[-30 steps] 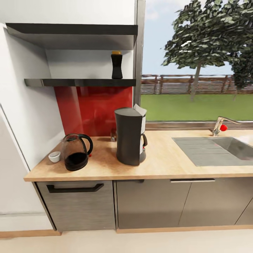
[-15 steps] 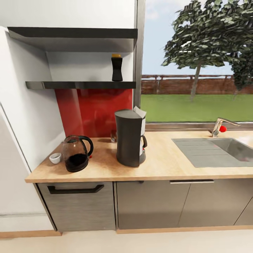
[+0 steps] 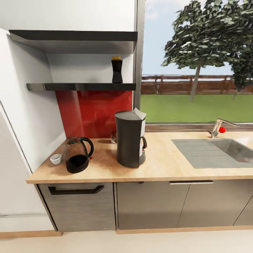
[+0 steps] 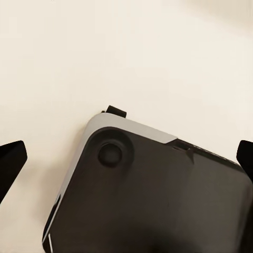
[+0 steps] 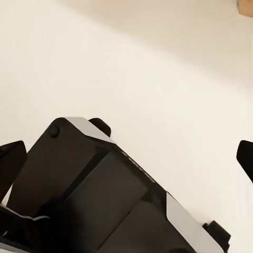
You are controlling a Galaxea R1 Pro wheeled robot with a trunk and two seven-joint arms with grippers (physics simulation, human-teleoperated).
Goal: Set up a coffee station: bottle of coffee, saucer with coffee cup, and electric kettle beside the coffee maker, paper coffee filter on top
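We see the head view evenly bright, daylight from the window (image 3: pixel 196 63) at the right, with soft shadows under the kitchen shelf (image 3: pixel 80 86) and a faint gloss on the red backsplash (image 3: pixel 95 112). Straight lines bow slightly toward the edges. Both wrist views are softly blurred over the pale floor (image 4: pixel 126 52).

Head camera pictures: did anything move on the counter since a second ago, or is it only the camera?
Only the camera moved: the whole picture slid a little, so nothing on the counter was shifted, grabbed or let go. The tall dark grey coffee maker, the rounded glass kettle, the small white cup and the dark brown jar with the yellow lid on the black shelf all kept their places.
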